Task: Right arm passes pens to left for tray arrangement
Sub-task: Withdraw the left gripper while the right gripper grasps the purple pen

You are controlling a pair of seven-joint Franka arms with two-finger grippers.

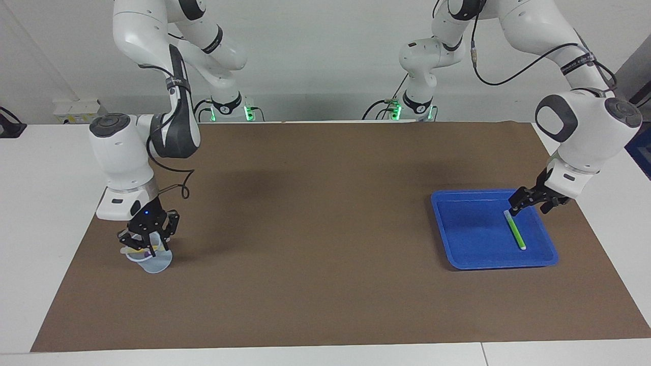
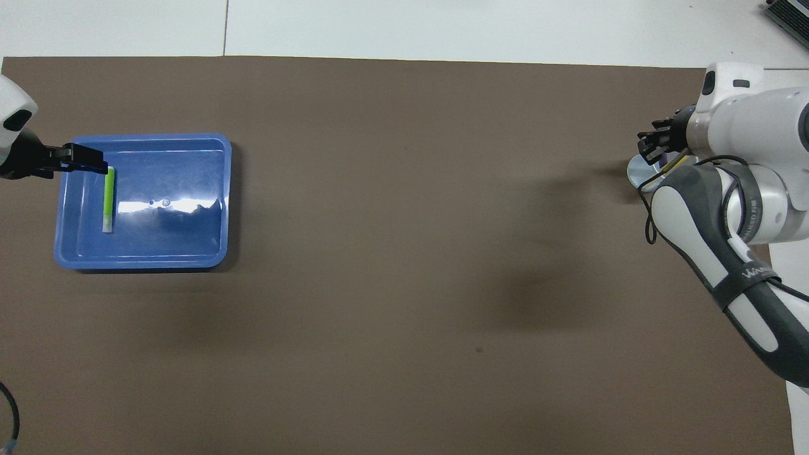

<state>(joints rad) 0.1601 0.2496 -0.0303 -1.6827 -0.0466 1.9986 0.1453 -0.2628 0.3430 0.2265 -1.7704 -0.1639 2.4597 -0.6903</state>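
Right pincer (image 1: 146, 243) gripped the yellow pen (image 1: 136, 250) in the cup (image 1: 151, 261) near the tabletop's right-arm edge. Left pincer (image 1: 529, 199) hung open over the blue tray (image 1: 468, 239) holding the green pen (image 1: 514, 230). Risk: lifting might tip the light cup, spilling the purple pen.

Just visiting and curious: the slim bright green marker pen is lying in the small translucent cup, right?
Not quite. The overhead view shows the slim bright green marker pen lying in the shallow bright blue plastic tray, not the cup.
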